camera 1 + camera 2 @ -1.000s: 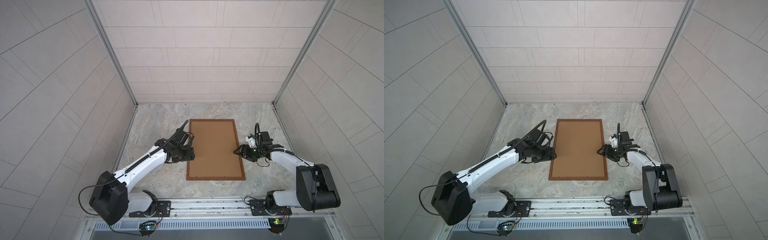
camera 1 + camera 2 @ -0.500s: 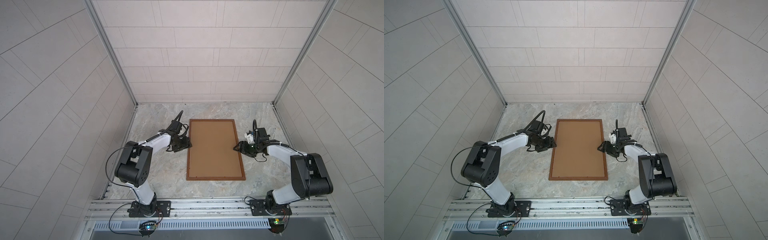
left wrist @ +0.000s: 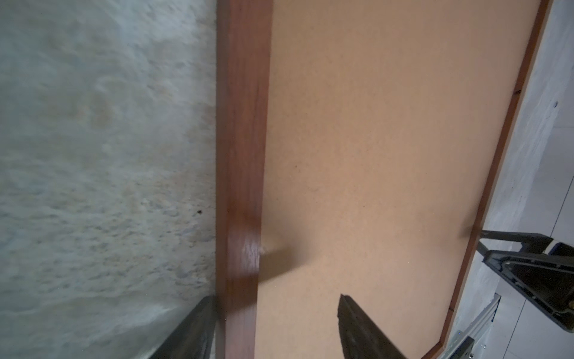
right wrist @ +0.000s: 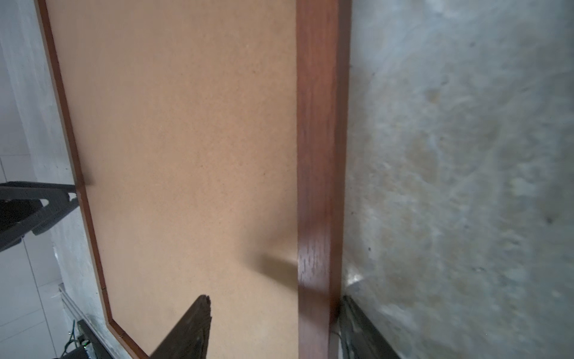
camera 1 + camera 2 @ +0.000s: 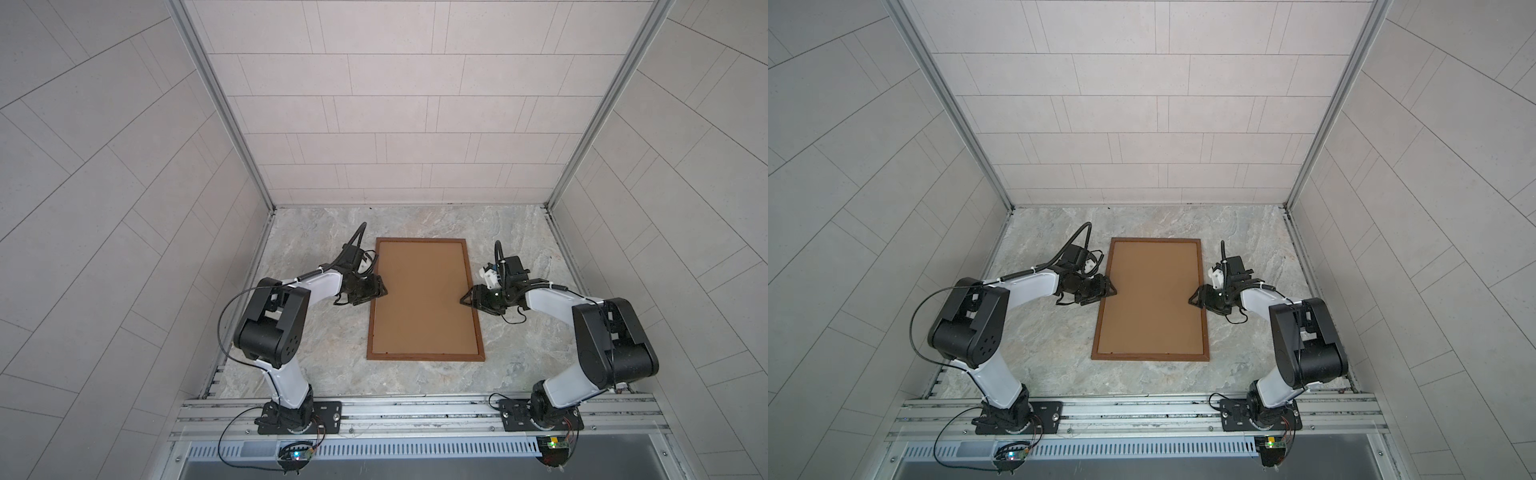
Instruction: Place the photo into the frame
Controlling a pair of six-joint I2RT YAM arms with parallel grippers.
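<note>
— Where is the frame (image 5: 425, 357)?
— Flat on the table (image 5: 324, 332), middle, brown board (image 5: 424, 299) filling it; both top views show that.
— Claws?
— Only the wrist views tell: my left claw (image 3: 276, 298) and right claw (image 4: 275, 297) gape astride its side rails, unclamped.

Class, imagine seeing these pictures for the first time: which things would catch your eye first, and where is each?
The large dark-brown frame lies flat in the middle of the marbled table, filled by a plain brown backing board. The left gripper and right gripper flank it, each with open jaws straddling one long side's moulding.
</note>
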